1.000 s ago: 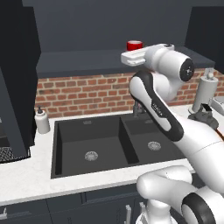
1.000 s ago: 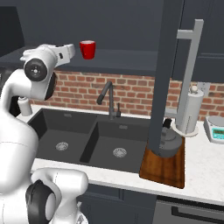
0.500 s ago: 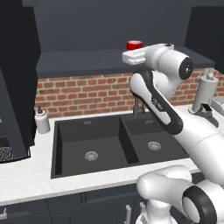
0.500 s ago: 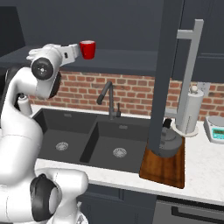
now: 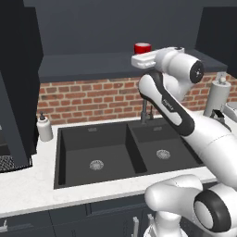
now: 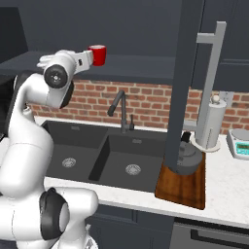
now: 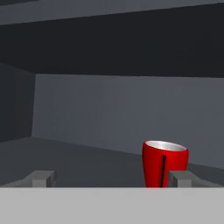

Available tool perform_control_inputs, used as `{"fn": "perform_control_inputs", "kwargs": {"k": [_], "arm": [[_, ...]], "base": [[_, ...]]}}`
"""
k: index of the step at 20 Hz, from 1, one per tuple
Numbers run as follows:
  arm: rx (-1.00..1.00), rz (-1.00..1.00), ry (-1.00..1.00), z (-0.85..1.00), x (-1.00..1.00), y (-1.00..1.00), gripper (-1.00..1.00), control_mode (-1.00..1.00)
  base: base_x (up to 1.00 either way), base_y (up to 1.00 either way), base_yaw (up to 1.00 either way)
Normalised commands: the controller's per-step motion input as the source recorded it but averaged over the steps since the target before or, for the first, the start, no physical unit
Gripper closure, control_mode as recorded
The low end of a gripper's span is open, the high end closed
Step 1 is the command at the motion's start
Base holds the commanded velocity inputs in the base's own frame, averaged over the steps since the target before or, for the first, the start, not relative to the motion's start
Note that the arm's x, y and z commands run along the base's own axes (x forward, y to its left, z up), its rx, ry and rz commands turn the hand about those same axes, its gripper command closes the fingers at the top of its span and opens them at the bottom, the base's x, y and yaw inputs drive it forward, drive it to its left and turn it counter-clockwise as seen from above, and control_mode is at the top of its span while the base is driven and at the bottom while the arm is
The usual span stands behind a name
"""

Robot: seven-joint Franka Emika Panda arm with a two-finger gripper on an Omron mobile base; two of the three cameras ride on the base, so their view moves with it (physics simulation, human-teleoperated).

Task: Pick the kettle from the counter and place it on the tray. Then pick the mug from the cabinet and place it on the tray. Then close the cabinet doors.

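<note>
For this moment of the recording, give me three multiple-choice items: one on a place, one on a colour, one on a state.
1. Where does the kettle stand?
A. in the sink
B. on the tray
C. on the cabinet shelf

2. What colour is the mug outside?
A. red
B. white
C. blue

3. How do the jaws of the gripper stand?
A. shut on the mug
B. shut on nothing
C. open, mug not between them

Answers:
1. B, it sits on the wooden board right of the sink.
2. A, red wall, pale inside.
3. C, the tips stand wide apart in the hand view.
</note>
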Motion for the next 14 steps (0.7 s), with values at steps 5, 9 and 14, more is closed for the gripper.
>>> {"fn": "perform_control_inputs", "kwargs": {"k": [5,9,14], "arm": [[0.0,0.0,0.0,-0.12,0.2,0.0,-1.0,-1.0],[0.0,0.0,0.0,-0.07,0.21,0.0,-1.0,-1.0],[0.0,0.0,0.0,0.0,0.22,0.0,-1.0,-1.0]], "base": [[0.0,0.0,0.0],[0.0,0.0,0.0],[0.0,0.0,0.0]]}}
